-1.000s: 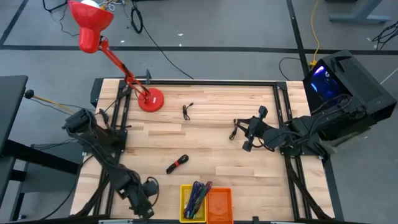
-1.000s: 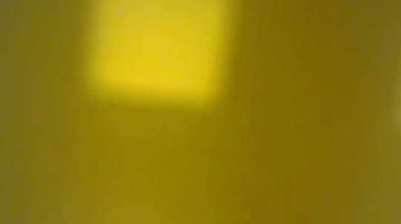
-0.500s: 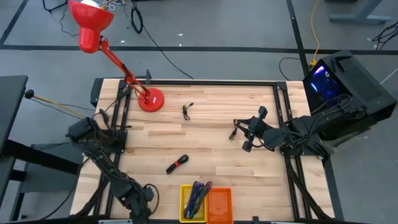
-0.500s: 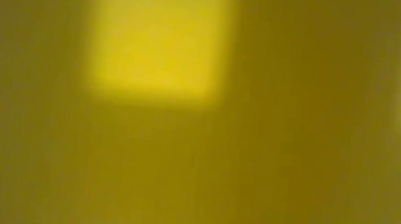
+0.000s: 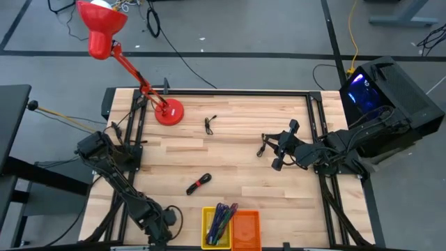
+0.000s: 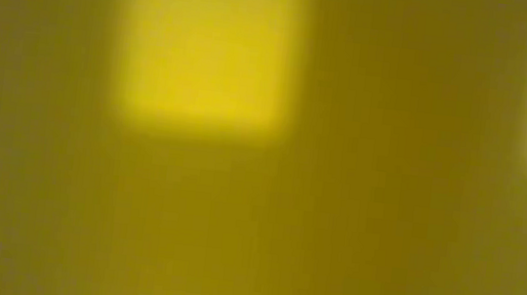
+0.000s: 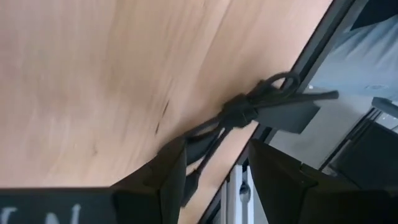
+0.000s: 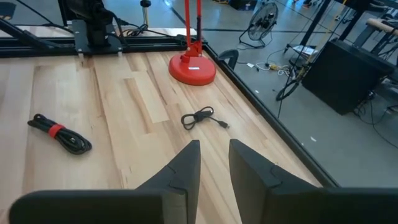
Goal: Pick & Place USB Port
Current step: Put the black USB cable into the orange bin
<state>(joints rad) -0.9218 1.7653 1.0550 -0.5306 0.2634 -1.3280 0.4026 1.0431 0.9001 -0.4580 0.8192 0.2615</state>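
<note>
1. One wooden tabletop (image 5: 230,150) carries all the items. The low view is an unreadable yellow blur, so nothing is taken from it.
2. Two arms are present. The left arm has moved only slightly over the last second, and the left claw (image 5: 166,217) has been lowered a little at the near edge, beside the bins. The right arm is unchanged. The right claw (image 8: 214,155) is held above the right half of the tabletop with its fingers slightly apart and nothing between them.
3. A red lamp (image 5: 168,111) stands at the far left corner, unmoved.
4. A yellow bin (image 5: 208,217), holding coloured cables, and an orange bin (image 5: 245,229) sit side by side at the near edge. They are judged to be the place targets.
5. The task item is taken to be the black cable bundle (image 7: 249,111). It lies at the tabletop's edge, and one end reaches into the gap between the left claw's parted fingers (image 7: 168,168). No closure on it is seen yet, so the grasp is judged imminent rather than made.
6. Three further cables lie untouched: a red-banded one (image 5: 199,184) at the centre, a small black one (image 5: 209,125) farther back, and one (image 5: 263,145) just beside the right claw.
</note>
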